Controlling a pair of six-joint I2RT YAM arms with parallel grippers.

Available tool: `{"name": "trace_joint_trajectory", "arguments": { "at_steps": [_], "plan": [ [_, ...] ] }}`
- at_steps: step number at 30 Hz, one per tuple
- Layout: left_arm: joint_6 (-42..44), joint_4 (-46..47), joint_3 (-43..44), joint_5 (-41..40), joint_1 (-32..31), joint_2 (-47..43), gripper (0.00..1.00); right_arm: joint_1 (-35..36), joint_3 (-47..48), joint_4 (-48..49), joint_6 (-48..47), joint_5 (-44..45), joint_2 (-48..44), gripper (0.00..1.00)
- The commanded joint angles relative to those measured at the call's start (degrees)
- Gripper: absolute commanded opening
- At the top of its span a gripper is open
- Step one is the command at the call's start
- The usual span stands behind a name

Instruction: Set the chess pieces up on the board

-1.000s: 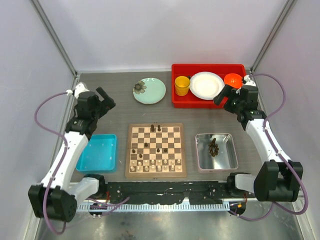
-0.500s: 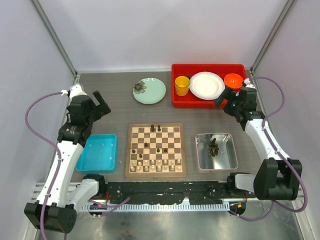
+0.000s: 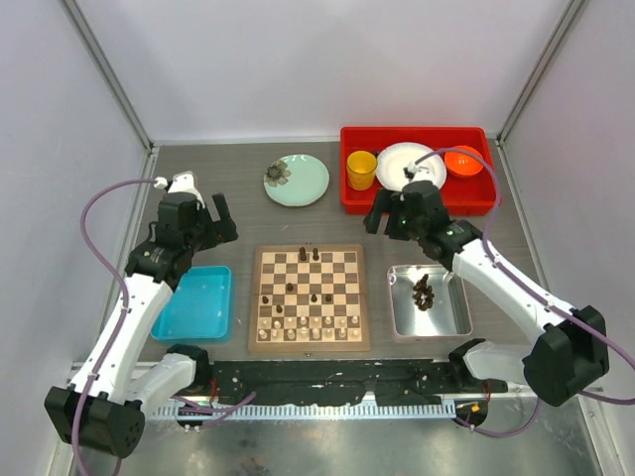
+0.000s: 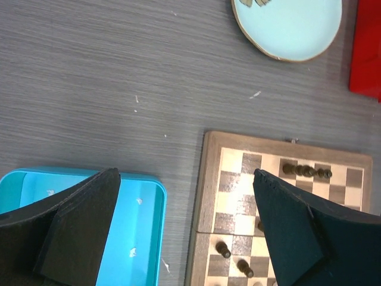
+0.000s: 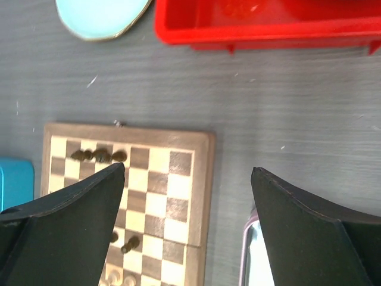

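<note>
The board (image 3: 256, 297) lies at the table's middle front. A row of cream chess pieces (image 3: 308, 333) stands along its near side, and a few dark ones (image 3: 309, 255) stand at its far edge. More dark chess pieces (image 3: 424, 293) lie heaped in the silver tray (image 3: 448, 319). My left gripper (image 3: 213, 220) hangs open above the table left of the board, with nothing between its fingers (image 4: 186, 173). My right gripper (image 3: 389, 218) hangs open above the board's far right corner, also with nothing in it (image 5: 187, 169). Both wrist views show the board (image 4: 205, 196) (image 5: 202, 179).
A blue tray (image 3: 193, 302) lies left of the board. At the back right, a red bin (image 3: 417, 203) holds a yellow cup (image 3: 361, 170), a white plate (image 3: 402, 164) and an orange bowl (image 3: 463, 161). A pale green plate (image 3: 297, 179) sits behind the board.
My right arm has swung from beside the red bin leftward and forward to above the board's far right corner. My left arm has shifted right, toward the board. Both grippers stayed open.
</note>
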Motion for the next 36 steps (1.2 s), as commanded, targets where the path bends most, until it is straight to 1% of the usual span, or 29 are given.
{"name": "trace_joint_trajectory", "arguments": {
  "at_steps": [1,7,12,15,19,24,30,33,36],
  "plan": [
    [2.8,-1.4,-1.1,-1.2,-3.1,-2.5,0.98,7.2,-0.1,-1.5,3.3,6.4,-0.9,0.92],
    [2.5,-2.0,-4.0,1.5,-6.6,-3.8,0.98,12.8,-2.7,-2.5,4.3,10.6,-3.2,0.91],
    [2.7,-3.1,-4.4,0.5,-9.4,-3.6,0.98,15.3,-4.3,-5.5,5.9,13.6,-5.4,0.89],
    [3.4,-3.3,-4.4,-0.5,-9.9,-3.8,0.98,15.5,-4.7,-6.9,7.3,13.4,-6.4,0.87],
    [4.7,-2.4,-4.7,0.6,-9.9,-4.3,0.98,16.1,-5.8,-7.2,8.6,13.9,-7.5,0.83],
    [5.0,-2.4,-4.7,1.8,-9.9,-3.1,0.98,16.2,-7.1,-8.7,9.8,15.6,-7.8,0.81],
    [5.2,-2.4,-5.1,1.5,-9.9,-3.2,0.98,16.2,-7.4,-11.5,10.4,18.4,-8.9,0.79],
    [4.5,-2.6,-4.8,2.6,-9.9,-3.1,0.98,16.2,-7.7,-11.5,10.5,18.6,-9.3,0.78],
    [3.8,-2.3,-4.4,6.2,-9.9,-3.6,0.98,16.2,-7.3,-12.3,10.4,18.9,-9.0,0.78]
  ]
}}
